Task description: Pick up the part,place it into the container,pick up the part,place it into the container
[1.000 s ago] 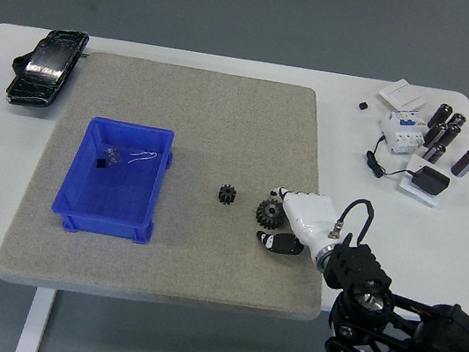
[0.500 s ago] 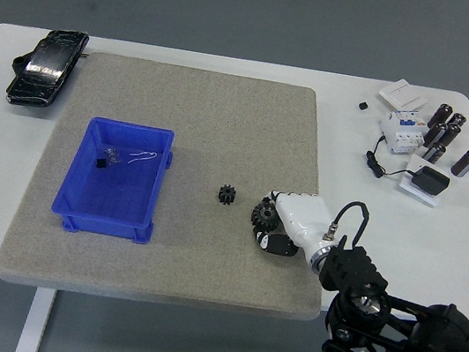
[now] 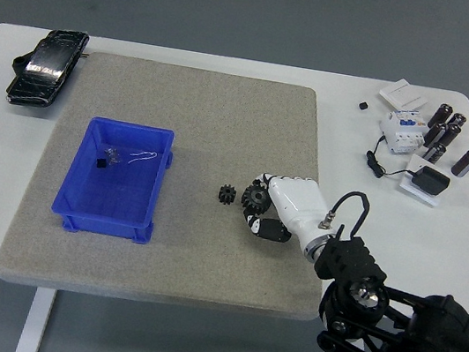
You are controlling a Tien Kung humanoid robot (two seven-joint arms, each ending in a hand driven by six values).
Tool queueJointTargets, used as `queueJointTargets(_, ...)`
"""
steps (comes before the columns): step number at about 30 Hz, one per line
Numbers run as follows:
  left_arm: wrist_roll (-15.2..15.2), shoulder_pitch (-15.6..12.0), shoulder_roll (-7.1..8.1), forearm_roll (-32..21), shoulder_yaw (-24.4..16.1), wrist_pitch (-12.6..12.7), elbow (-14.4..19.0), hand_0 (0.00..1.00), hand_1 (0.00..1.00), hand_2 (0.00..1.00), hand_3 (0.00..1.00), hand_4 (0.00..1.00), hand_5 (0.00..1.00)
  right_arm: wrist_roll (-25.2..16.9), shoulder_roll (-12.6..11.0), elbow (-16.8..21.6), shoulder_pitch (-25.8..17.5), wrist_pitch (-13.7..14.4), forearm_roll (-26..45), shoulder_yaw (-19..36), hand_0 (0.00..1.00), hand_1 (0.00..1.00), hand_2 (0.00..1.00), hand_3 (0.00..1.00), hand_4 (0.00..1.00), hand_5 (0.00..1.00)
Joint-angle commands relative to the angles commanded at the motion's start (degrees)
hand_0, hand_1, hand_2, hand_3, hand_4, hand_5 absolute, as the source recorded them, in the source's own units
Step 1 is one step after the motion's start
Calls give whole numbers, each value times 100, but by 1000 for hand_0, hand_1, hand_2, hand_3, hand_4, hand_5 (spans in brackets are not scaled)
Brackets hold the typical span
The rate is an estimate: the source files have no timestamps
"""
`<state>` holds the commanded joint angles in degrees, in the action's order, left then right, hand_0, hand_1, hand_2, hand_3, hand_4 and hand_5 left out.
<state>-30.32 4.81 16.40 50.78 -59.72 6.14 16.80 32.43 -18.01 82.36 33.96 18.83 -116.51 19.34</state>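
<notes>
Grey mat (image 3: 199, 117): covers the middle of the white table (image 3: 343, 166).
Right hand (image 3: 287, 211): white fingers (image 3: 255, 224) are curled around the big black gear (image 3: 257, 198).
Small gear (image 3: 226, 194): lies on the mat, just beside the big gear at 9 o'clock.
Blue bin (image 3: 115, 177): sits well apart from both gears, at 9 o'clock.

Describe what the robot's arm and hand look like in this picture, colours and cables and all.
Only the right arm shows. Its hand has a glossy white moulded back and black-jointed fingers. A thin black cable loops up from a small metal connector at the wrist. Behind it, the black arm is bulky, with rounded joint housings and a silvery disc on one.
</notes>
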Motion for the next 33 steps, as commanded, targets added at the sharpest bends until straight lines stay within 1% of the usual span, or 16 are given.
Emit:
queueJointTargets(3, -4, 5, -3, 9, -3, -1, 2, 719, 672, 661, 612, 674, 345, -36, 189, 68, 256, 123, 28, -138, 314, 402, 453, 561, 466, 2)
queueJointTargets(6, -17, 13, 0, 36, -18, -4, 5, 719, 672, 661, 612, 674, 345, -66, 451, 134, 565, 236, 53, -360, 314, 402, 453, 561, 466, 2)
queueJointTargets(7, -22, 18, 2, 49, -22, -7, 7, 719, 672, 662, 613, 675, 346, -78, 543, 156, 658, 267, 61, -427, 338, 420, 464, 568, 485, 2)
queueJointTargets(12, -26, 37, 18, 75, -14, -24, 7, 719, 672, 662, 613, 675, 346, -252, 926, 214, 975, 408, 200, -672, 338, 420, 464, 568, 485, 2)
queueJointTargets(13, -34, 36, 22, 88, -22, -25, 9, 719, 672, 661, 612, 676, 347, -296, 984, 214, 1021, 434, 236, -714, 366, 449, 529, 631, 525, 204)
queueJointTargets(18, -77, 24, 28, 148, -61, -30, 22, 719, 672, 661, 612, 676, 347, -450, 1266, 155, 1199, 496, 407, -954, 366, 449, 529, 631, 525, 204)
queueJointTargets(19, -78, 25, 28, 152, -62, -31, 23, 719, 672, 662, 612, 676, 350, -467, 1325, 124, 1219, 504, 435, -1007, 413, 480, 563, 650, 498, 278)
queueJointTargets(24, -77, 44, 24, 162, -63, -37, 22, 719, 672, 662, 612, 676, 350, -508, 1566, -69, 1293, 525, 542, -1275, 413, 480, 563, 650, 498, 278)
queueJointTargets(25, -77, 46, 25, 166, -65, -37, 22, 719, 672, 660, 612, 676, 349, -513, 1608, -108, 1313, 537, 561, -1328, 487, 533, 607, 659, 503, 297)
queueJointTargets(30, -88, 56, 28, 196, -81, -44, 24, 719, 672, 660, 612, 676, 349, -466, 1786, -337, 1377, 511, 559, -1454, 487, 533, 607, 659, 503, 297)
queueJointTargets(31, -87, 58, 28, 198, -80, -44, 24, 719, 672, 661, 612, 676, 349, -458, 1801, -376, 1372, 507, 556, -1449, 661, 686, 707, 668, 530, 332)
queueJointTargets(33, -82, 63, 26, 192, -75, -44, 22, 719, 672, 661, 612, 676, 349, -446, 1801, -448, 1350, 512, 548, -1424, 661, 686, 707, 668, 530, 332)
